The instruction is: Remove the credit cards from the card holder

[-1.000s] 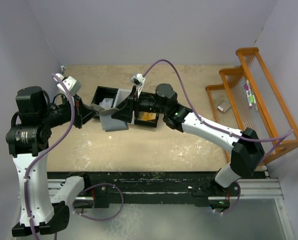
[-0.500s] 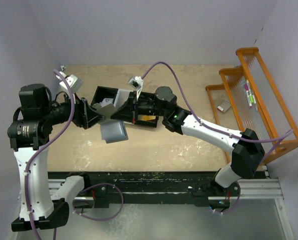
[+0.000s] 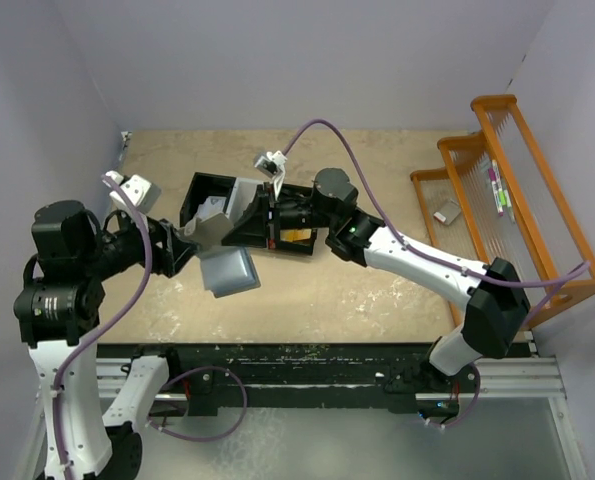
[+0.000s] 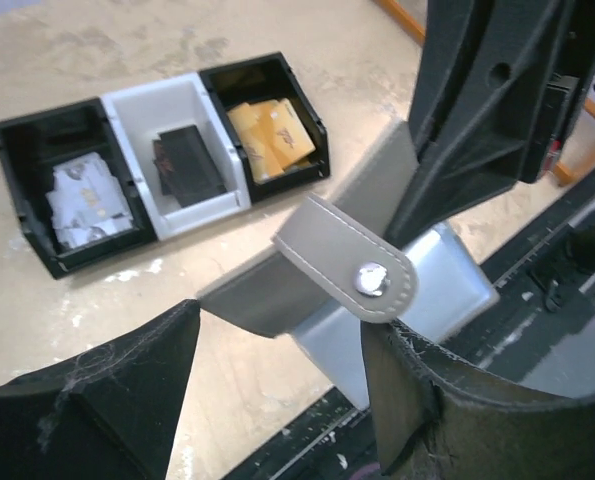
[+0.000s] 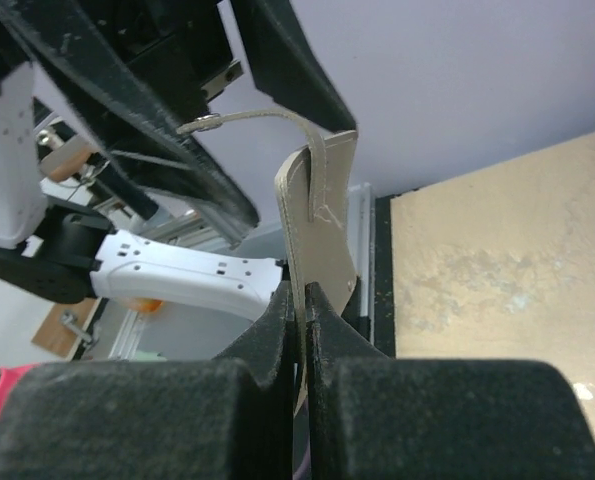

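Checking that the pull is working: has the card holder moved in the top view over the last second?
Yes. The card holder has dropped toward the bottom of the view, away from the three-compartment bin tray, which stayed put.

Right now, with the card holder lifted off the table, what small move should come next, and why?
Probably close the left hand on the upper flap of the card holder. The right hand is shut on the upper flap, the left hand stands open near the snap strap, and no card shows in the holder, so spreading it should expose the pockets.
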Available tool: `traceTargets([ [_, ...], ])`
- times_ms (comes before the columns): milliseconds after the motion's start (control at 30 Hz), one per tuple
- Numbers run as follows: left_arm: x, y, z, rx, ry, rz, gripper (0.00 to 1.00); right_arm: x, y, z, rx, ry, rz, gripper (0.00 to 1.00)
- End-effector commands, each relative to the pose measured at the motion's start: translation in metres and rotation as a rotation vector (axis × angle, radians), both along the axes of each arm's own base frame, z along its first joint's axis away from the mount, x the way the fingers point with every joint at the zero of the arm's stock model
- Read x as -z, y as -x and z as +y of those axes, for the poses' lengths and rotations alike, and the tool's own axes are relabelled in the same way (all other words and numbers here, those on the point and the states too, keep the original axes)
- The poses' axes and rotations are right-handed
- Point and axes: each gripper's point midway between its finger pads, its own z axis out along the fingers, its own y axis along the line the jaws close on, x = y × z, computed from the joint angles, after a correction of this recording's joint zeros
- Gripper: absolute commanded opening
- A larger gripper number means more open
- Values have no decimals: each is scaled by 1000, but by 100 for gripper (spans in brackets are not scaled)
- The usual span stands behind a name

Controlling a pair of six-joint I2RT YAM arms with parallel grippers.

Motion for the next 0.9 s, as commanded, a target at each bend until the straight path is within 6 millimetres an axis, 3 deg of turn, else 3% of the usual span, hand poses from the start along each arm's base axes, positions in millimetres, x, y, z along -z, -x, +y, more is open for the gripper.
traceTargets([
  [0, -35, -10, 14, -86, -58, -192, 68, -57, 28, -13, -127, -121, -107, 0],
  [133, -26, -4, 11, -44, -77, -173, 67, -56, 33, -13, -170, -115, -103, 0],
  [300, -14, 18, -19, 149, 39, -60, 63, -61, 37, -11, -227, -131, -83, 0],
  [500, -13, 31, -42, 284, 196, 87, 39, -68, 39, -6, -278, -160, -59, 0],
  [633, -23, 32, -44, 286, 227, 93, 9, -65, 39, -7, -285, -157, -60, 1],
  [700, -29, 30, -44, 273, 242, 89, 0, -59, 35, -9, -276, -147, -45, 16],
  [733, -32, 30, -45, 265, 255, 97, 0, -54, 32, -11, -271, -143, -26, 33],
  [767, -34, 29, -45, 256, 268, 106, 0, -51, 31, -15, -271, -146, -12, 44],
  [867, -40, 25, -46, 237, 306, 127, 0, -47, 33, -29, -273, -175, 14, 68],
])
